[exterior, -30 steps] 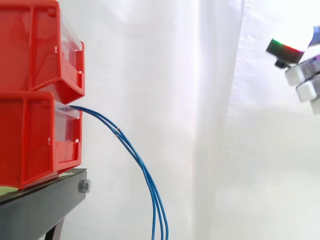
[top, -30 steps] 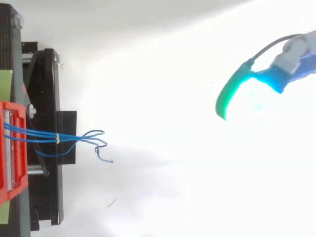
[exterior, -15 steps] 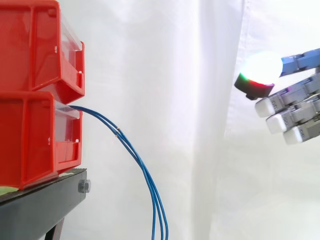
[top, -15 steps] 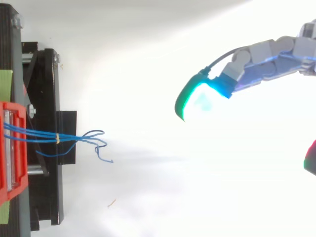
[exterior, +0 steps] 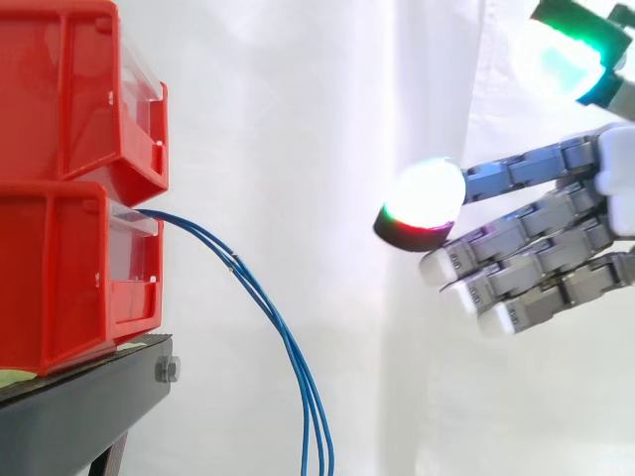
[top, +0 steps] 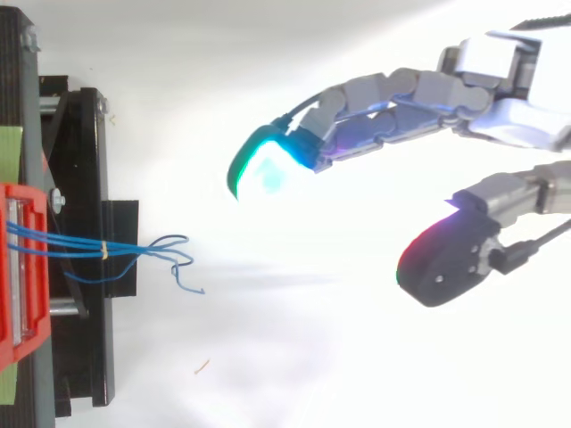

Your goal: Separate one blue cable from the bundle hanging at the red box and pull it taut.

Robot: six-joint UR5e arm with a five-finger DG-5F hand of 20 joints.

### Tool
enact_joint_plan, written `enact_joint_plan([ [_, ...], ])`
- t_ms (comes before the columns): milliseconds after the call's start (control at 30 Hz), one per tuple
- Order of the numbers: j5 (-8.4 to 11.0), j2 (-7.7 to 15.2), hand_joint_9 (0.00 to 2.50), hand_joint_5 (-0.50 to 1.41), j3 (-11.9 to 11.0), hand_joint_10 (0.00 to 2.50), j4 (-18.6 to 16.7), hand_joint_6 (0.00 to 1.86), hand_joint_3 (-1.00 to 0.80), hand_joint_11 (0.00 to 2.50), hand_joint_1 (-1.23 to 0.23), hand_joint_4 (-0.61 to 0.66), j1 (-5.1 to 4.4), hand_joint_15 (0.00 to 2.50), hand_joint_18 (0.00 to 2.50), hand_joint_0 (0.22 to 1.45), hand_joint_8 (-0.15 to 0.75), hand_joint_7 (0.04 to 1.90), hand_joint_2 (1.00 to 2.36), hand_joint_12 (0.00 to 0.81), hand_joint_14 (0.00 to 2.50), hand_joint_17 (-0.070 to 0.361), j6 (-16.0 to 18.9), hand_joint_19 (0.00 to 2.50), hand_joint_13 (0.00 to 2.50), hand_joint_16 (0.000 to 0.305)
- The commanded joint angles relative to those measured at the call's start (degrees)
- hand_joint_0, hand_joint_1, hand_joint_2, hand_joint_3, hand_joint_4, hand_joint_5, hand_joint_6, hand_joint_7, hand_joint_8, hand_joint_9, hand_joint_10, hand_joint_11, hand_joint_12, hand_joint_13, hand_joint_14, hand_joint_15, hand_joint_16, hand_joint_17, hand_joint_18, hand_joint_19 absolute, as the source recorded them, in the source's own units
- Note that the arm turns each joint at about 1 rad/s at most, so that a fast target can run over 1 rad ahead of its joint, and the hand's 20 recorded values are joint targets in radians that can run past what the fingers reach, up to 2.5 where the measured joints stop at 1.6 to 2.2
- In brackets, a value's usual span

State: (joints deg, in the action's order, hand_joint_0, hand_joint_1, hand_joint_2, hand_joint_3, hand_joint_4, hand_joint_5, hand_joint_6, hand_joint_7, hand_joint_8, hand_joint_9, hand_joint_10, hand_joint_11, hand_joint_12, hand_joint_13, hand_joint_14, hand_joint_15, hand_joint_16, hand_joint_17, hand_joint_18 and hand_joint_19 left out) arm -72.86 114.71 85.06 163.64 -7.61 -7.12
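Observation:
Thin blue cables (exterior: 288,347) come out of the lower red bin (exterior: 60,268), tied together by a small band, and arc down past the stand. From above the same bundle of blue cables (top: 134,250) fans out into loose curled ends. My hand (exterior: 556,248) comes in from the right with its fingers stretched toward the cables and its thumb held apart. It is open and holds nothing. Its fingertips (top: 263,169) hang well to the right of the cable ends, with a clear gap between.
Two red bins are stacked, the upper bin (exterior: 69,89) on the lower one, on a black stand (exterior: 89,397). A white curtain hangs behind. Open room lies between the cables and the hand.
The hand has moved left toward the cables and come further into both views, its fingers still straight. The cables hang as before.

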Motion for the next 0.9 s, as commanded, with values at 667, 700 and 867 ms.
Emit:
enact_joint_plan([
  [667,0.53,7.99,0.52,-0.21,-4.37,0.00,-5.09,0.50,-0.50,0.16,-0.61,0.18,0.05,0.14,0.40,0.49,0.299,0.75,1.00,0.359,0.00,0.097,0.00,0.21,0.50,0.043],
  [700,0.44,8.43,0.52,-0.21,-4.37,0.00,-5.35,0.50,-0.50,0.16,-0.61,0.18,-0.04,0.14,0.39,0.49,0.300,0.75,1.00,0.359,0.00,0.097,0.09,0.21,0.50,0.043],
  [867,0.17,10.62,0.53,-0.21,-5.69,0.01,-6.41,0.50,-0.50,0.16,-0.61,0.18,0.40,0.14,0.39,0.49,0.300,0.75,1.00,0.359,0.00,0.097,1.50,0.21,0.50,0.043],
])
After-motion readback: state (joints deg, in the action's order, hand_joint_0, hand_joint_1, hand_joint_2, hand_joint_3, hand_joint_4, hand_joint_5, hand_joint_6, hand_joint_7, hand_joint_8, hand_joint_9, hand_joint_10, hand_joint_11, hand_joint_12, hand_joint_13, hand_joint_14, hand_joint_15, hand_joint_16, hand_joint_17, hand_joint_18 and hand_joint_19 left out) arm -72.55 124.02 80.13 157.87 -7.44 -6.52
